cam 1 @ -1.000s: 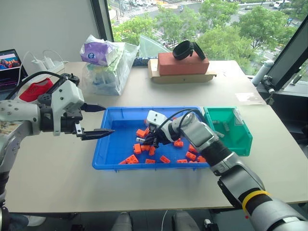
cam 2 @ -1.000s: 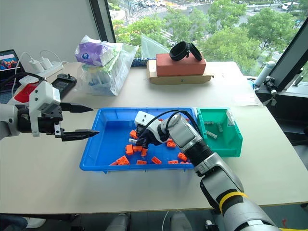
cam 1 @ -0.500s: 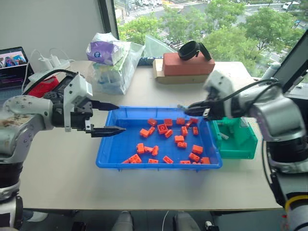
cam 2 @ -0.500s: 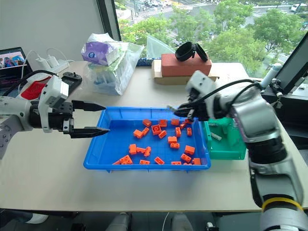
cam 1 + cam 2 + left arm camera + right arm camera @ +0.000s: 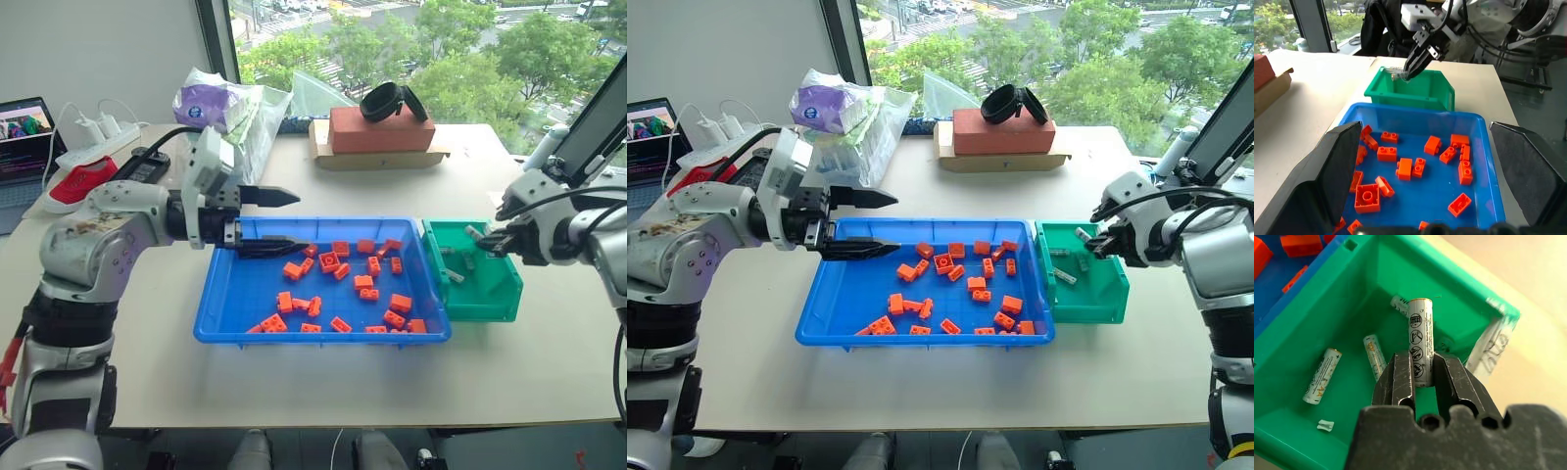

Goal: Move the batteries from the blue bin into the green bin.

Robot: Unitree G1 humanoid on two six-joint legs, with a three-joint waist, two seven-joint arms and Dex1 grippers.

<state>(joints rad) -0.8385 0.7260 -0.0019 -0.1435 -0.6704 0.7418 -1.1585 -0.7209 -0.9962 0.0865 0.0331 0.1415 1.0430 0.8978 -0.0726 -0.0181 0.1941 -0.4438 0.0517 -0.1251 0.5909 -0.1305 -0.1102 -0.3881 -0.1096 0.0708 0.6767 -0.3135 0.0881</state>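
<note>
Nearest to us in the right wrist view, our right pincer [image 5: 1420, 377] is clamped on a battery [image 5: 1420, 340], which sticks out past the fingertips over the open green bin [image 5: 1449, 293]. In the left eye view that pincer sits at the right of the frame, above the green bin's far right part. Three more batteries [image 5: 1322, 376] lie on the green bin's floor, one near the lower left of the wrist frame, one just beside the fingers, one partly hidden behind the held battery. A small white scrap [image 5: 1326, 425] lies close to the bin's near wall.

Our left pincer [image 5: 284, 217] stands wide apart and holds nothing, at centre left of the left eye view, over the far left corner of the blue bin [image 5: 220, 328]. The blue bin sits mid-table, touching the green bin's left side. Inside it we see scattered orange bricks [image 5: 356, 284]; we can make out no battery among them.
</note>
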